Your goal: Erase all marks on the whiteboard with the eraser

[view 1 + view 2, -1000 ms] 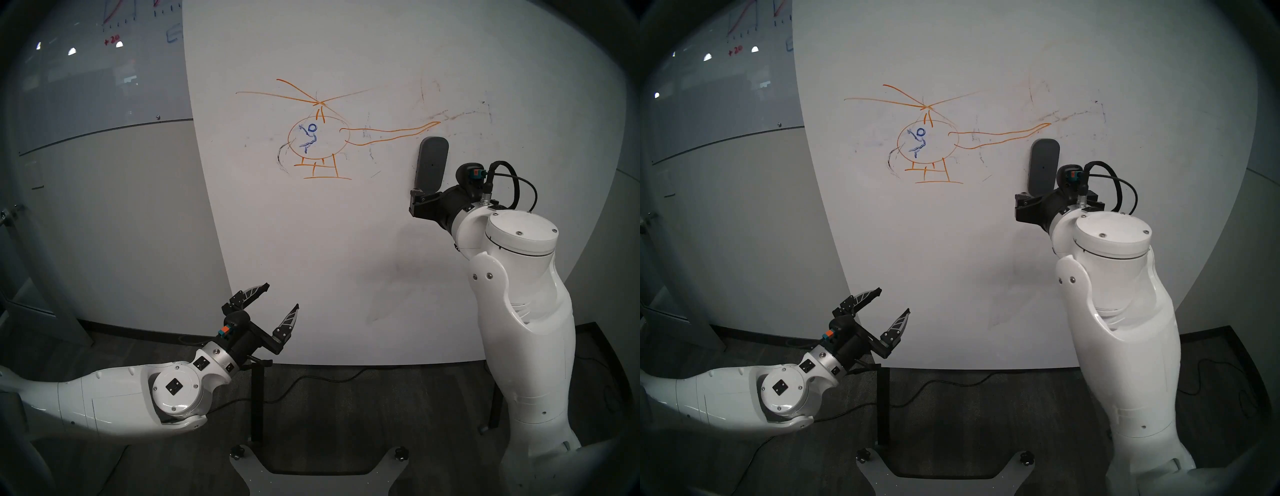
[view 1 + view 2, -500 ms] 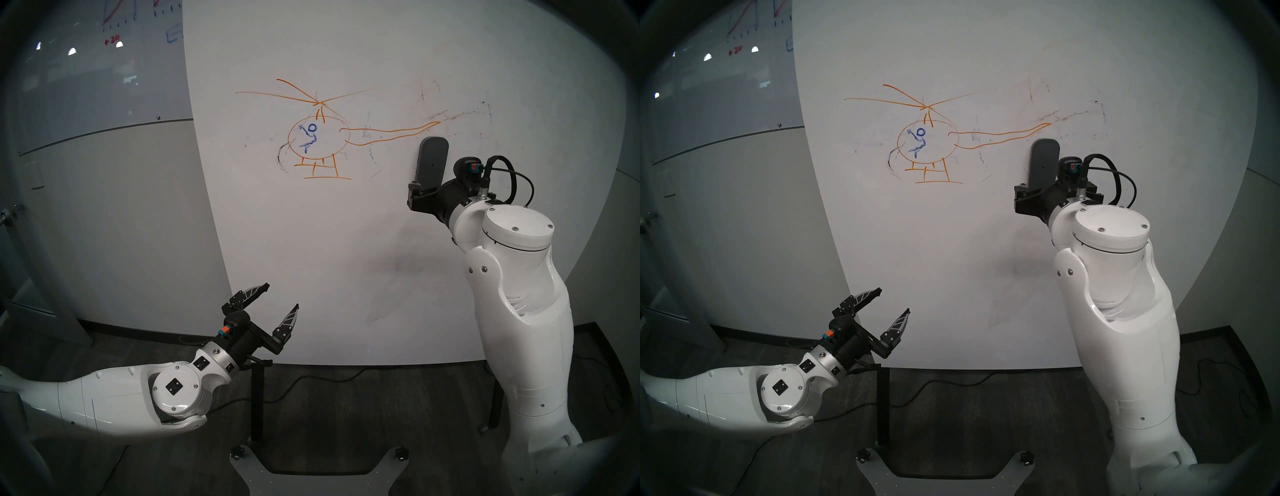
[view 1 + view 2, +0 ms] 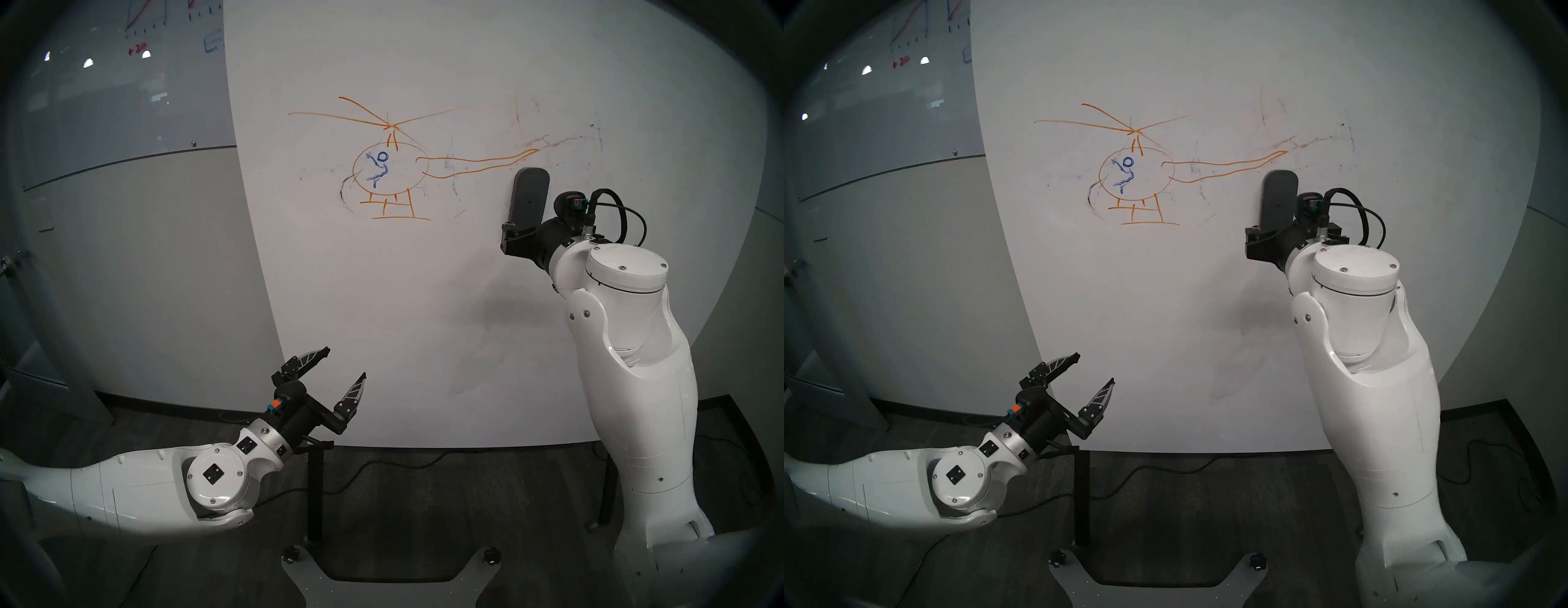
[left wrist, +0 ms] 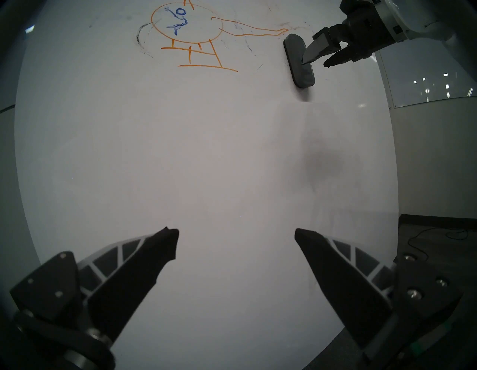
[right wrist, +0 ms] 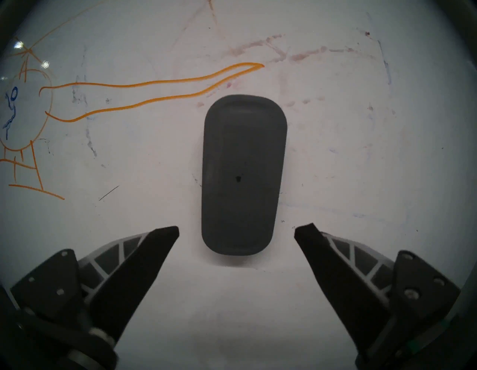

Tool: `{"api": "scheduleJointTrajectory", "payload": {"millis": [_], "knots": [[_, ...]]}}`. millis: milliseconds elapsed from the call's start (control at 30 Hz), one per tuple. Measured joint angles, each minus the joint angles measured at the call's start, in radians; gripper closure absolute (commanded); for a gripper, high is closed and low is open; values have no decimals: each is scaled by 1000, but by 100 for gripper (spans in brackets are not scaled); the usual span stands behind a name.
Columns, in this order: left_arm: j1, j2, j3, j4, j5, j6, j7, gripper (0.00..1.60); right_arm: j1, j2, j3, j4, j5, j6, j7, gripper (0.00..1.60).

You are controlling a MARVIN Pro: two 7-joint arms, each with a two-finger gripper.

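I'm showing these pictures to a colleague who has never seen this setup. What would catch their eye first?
Probably the orange helicopter drawing in the middle of the big whiteboard, with a small blue stick figure inside its round cabin. Next, the dark grey eraser standing upright on the board just below the helicopter's tail tip, with the right claw open in front of its lower end. The left claw hangs open, low near the board's bottom-left corner.

So the dark grey eraser sits upright, flat on the whiteboard, just under the tip of the orange helicopter's tail. The right gripper has its fingers spread wide either side of the eraser's lower end, not touching it. Faint reddish smudges up top.
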Motion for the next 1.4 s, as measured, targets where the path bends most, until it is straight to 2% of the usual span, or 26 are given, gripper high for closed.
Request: {"api": "scheduleJointTrajectory", "payload": {"millis": [733, 1400], "knots": [[-1, 0, 2, 0, 0, 0, 1, 0, 52, -11, 11, 41, -4, -6, 48, 0], [-3, 0, 3, 0, 0, 0, 1, 0, 105, -31, -1, 112, -26, -7, 60, 0]]}}
